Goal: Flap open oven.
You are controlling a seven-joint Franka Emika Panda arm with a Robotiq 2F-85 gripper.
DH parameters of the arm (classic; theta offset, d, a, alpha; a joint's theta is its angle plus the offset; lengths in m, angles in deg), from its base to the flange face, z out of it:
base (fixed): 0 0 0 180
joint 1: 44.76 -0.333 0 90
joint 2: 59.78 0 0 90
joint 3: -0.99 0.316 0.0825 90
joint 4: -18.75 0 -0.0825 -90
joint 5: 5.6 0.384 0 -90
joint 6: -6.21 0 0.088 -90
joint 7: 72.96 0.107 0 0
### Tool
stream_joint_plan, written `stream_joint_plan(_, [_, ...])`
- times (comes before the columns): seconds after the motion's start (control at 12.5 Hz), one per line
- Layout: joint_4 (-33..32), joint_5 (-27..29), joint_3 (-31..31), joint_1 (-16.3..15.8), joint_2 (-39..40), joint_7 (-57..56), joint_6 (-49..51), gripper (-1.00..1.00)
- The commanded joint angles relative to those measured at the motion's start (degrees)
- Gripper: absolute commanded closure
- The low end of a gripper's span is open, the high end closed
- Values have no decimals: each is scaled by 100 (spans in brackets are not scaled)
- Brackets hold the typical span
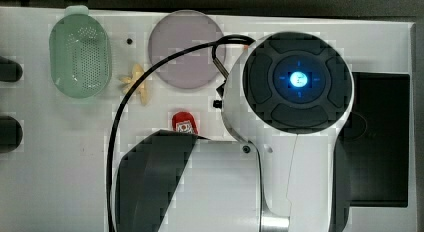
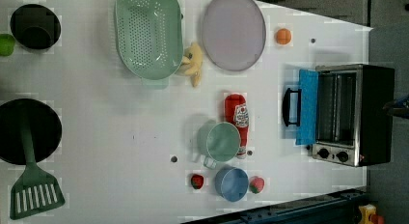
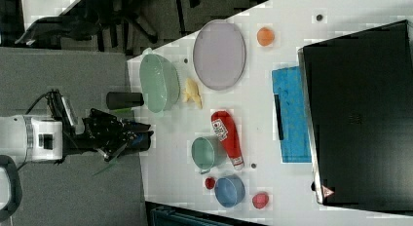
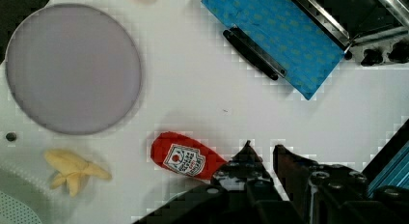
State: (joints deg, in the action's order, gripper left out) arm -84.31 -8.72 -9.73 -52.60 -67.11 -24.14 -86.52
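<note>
Facing the left view, the oven gapes, door down.

Shiny metal oven frame, matt white table

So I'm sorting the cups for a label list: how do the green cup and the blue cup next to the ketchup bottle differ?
The green cup looks larger than the blue cup. The green cup lies against the ketchup bottle, while the blue cup sits apart from it, between two small red fruits. The green cup shows a handle in the left view; I can't make one out on the blue cup. Both are empty, round and rest on the white table.
</note>
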Motion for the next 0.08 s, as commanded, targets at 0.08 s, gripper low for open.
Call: stream_joint_plan(0.08, [58,71,-20,49,-95,309,12,65])
